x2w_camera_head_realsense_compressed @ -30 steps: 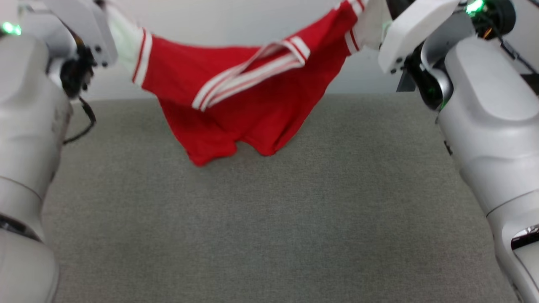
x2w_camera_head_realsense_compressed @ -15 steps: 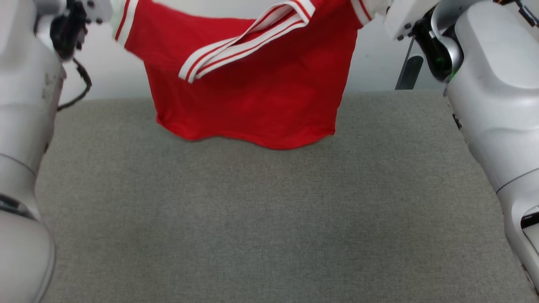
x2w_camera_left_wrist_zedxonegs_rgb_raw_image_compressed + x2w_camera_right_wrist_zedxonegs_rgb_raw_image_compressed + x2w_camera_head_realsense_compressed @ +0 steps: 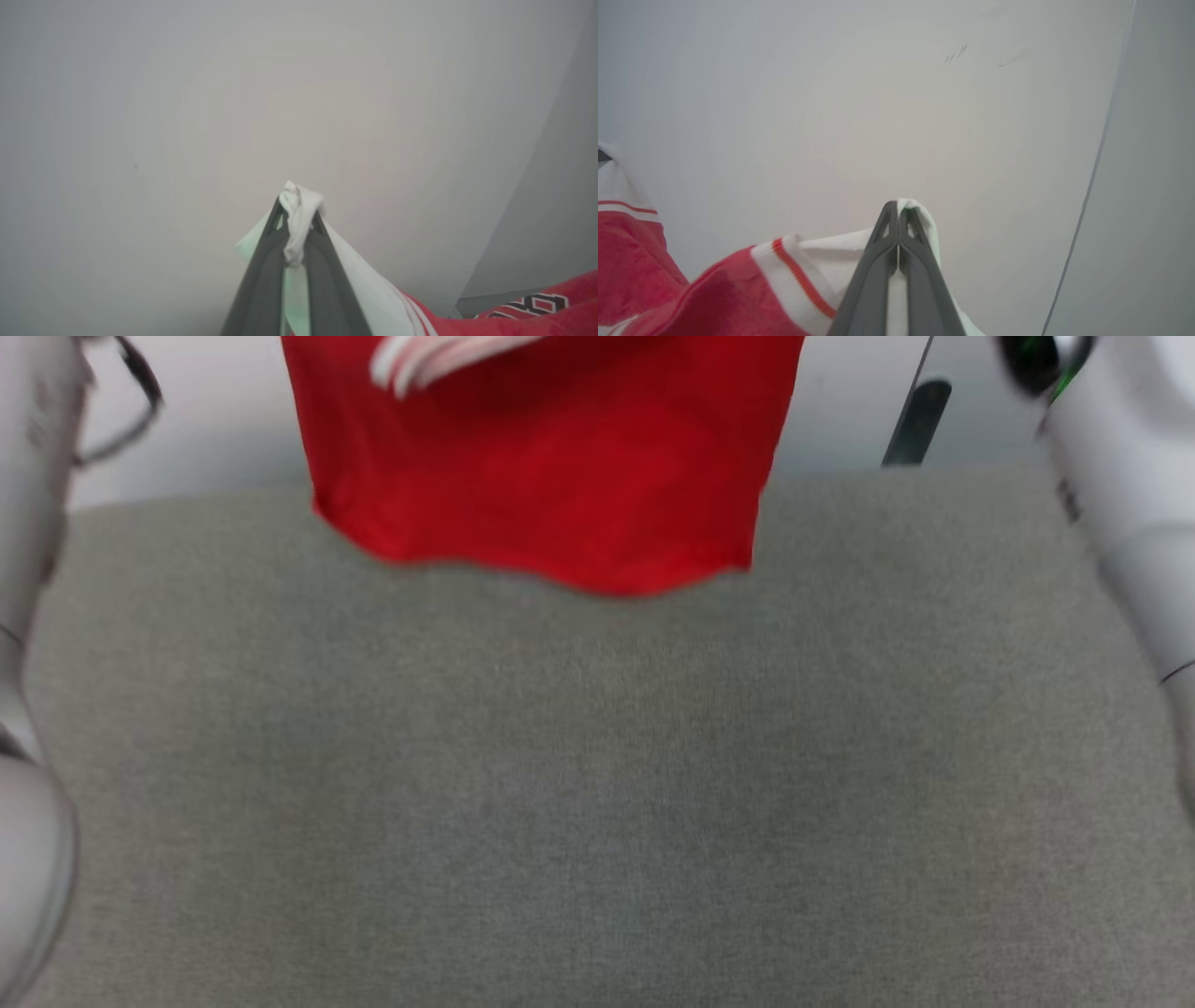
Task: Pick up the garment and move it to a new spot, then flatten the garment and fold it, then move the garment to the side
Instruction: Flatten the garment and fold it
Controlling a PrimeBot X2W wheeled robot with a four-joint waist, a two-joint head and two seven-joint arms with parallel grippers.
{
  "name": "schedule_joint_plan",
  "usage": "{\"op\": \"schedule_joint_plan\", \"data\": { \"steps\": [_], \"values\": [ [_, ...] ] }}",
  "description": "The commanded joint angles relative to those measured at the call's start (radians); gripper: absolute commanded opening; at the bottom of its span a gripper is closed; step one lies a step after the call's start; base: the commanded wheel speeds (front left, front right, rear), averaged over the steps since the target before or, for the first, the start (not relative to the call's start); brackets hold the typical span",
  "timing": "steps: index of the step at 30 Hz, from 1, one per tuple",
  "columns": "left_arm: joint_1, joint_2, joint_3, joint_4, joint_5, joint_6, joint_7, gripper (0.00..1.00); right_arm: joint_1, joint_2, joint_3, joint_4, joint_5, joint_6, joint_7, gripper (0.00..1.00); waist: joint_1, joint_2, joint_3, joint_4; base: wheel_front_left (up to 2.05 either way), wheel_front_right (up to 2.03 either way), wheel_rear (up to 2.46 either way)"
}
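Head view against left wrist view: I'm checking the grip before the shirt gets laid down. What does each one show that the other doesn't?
Head view: the garment hanging spread, its hem over the grey surface. Left wrist view: the left gripper shut on the bunched white sleeve, and black lettering. Shared: red cloth and striped trim.

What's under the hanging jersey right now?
Grey fabric surface lies below the jersey's hem. The jersey hangs in front of the surface's far edge and the pale wall, so whatever sits in that strip is covered.
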Motion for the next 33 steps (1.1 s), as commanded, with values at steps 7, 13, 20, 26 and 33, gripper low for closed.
{"op": "schedule_joint_plan", "data": {
  "steps": [7,13,20,26,33],
  "values": [
    [-0.18,0.018,0.013,-0.021,0.02,0.025,-0.09,0.0,-0.103,-0.059,-0.129,-0.14,-0.118,0.004,-0.008,0.0,-0.0001,0.0,0.271,-0.018,0.0,0.0,0.0],
    [-0.294,0.013,0.021,-0.032,0.035,0.034,-0.161,0.0,-0.12,-0.056,-0.265,-0.278,-0.256,0.004,-0.008,0.0,-0.0001,0.0,0.428,0.0,0.0,0.0,0.0],
    [-0.297,0.003,0.019,-0.019,0.043,0.034,-0.221,0.0,-0.09,-0.017,-0.356,-0.314,-0.371,0.004,-0.008,0.0,-0.0001,0.0,0.498,0.034,0.0,0.0,0.0],
    [-0.252,0.007,0.023,-0.004,0.023,0.019,-0.209,0.0,-0.064,0.016,-0.349,-0.289,-0.383,0.004,-0.008,0.0,-0.0001,0.0,0.476,0.041,0.0,0.0,0.0],
    [-0.156,0.005,0.017,0.008,0.002,0.005,-0.149,0.0,-0.001,0.03,-0.249,-0.22,-0.309,0.004,-0.008,0.0,-0.0001,0.0,0.374,0.04,0.0,0.0,0.0]
  ]
}}
